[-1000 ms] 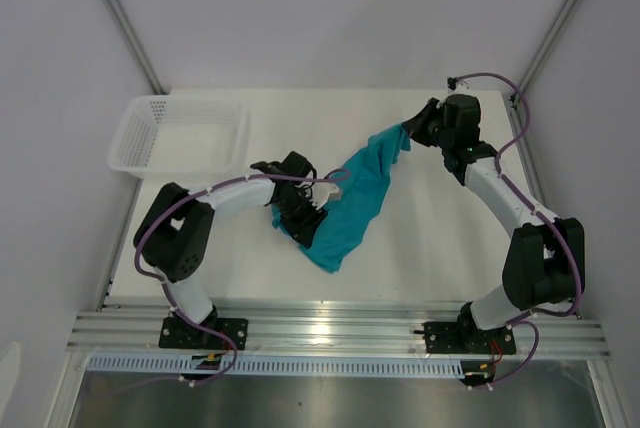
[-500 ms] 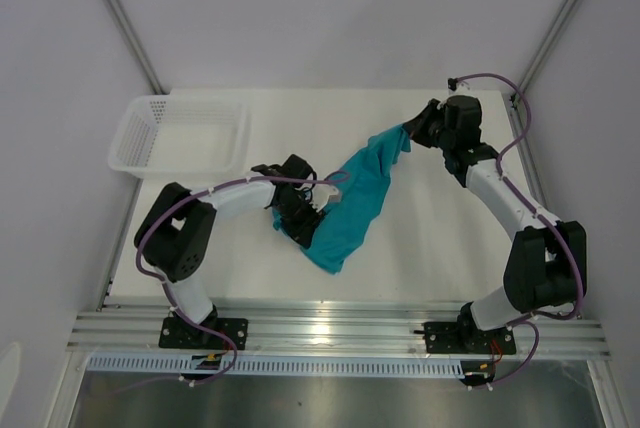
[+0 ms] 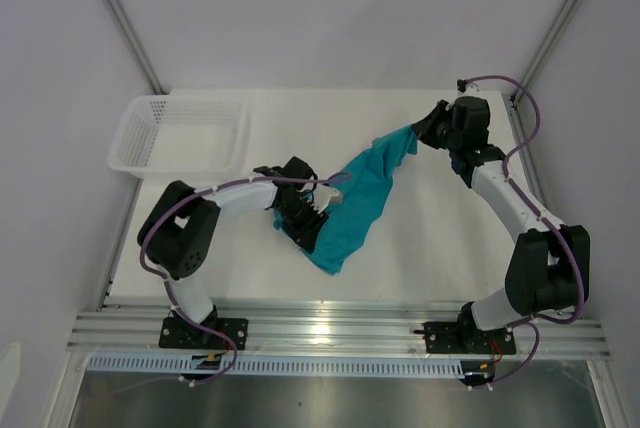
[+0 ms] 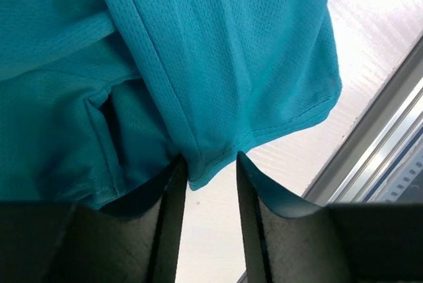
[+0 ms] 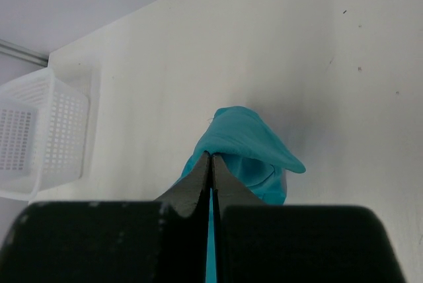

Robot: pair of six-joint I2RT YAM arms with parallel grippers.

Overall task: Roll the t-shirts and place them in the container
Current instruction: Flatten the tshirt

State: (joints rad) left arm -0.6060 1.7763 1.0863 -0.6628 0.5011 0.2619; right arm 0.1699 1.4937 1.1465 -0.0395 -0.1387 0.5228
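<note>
Right wrist, right tool (image 5: 211,164) pinching t-shirt (image 5: 248,141)

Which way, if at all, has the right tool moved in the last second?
Yes. The right tool, shut on a corner of the t-shirt, has shifted slightly right, farther from the basket.

The setting is a robotics laboratory test cell. The left arm (image 3: 215,198) and the right arm (image 3: 510,198) are bolted side by side to an aluminium extrusion rail (image 3: 330,326) at the near edge of a white table (image 3: 430,238). A slotted cable duct (image 3: 330,365) runs in front of the rail. Plain grey wall panels (image 3: 300,18), framed by metal struts (image 3: 120,18), enclose the table. Purple cables (image 3: 497,78) are routed along both arms.
</note>
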